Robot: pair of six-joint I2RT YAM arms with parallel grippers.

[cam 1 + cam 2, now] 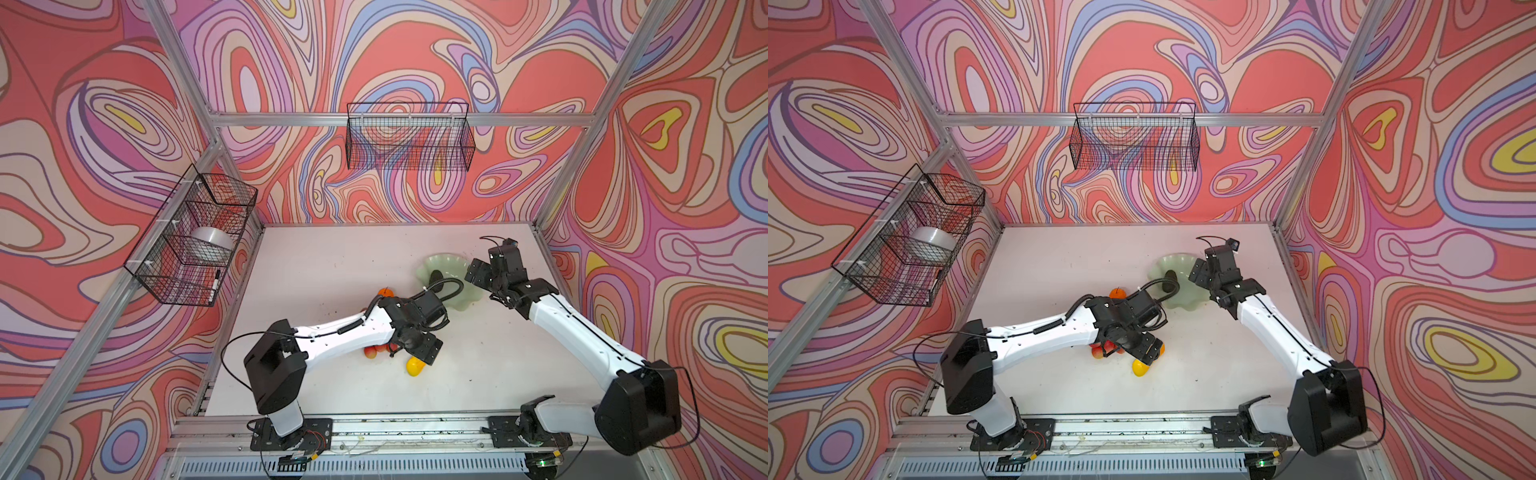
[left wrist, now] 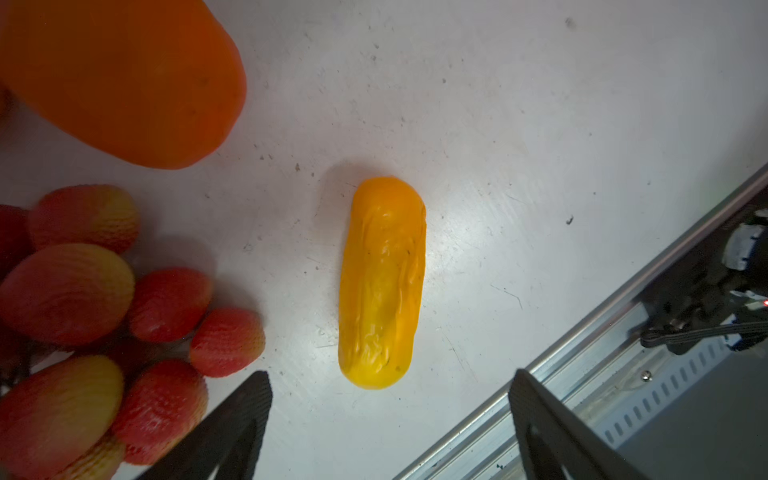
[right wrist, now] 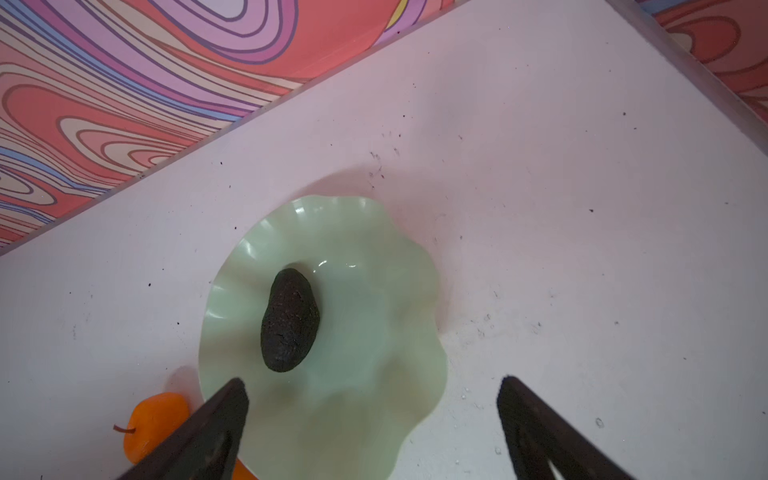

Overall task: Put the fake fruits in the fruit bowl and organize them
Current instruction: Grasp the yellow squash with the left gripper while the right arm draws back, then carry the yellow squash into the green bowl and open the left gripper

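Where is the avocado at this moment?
The avocado lies alone inside the green bowl, right of the table's middle in both top views; the stemmed orange sits on the table beside the bowl's rim.

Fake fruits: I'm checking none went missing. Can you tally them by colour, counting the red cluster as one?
Orange: 2 (large orange, small stemmed orange)
Yellow: 1 (elongated fruit)
Red: 1 (cluster of balls)
Dark: 1 (avocado, lying in the fruit bowl)
Total: 5
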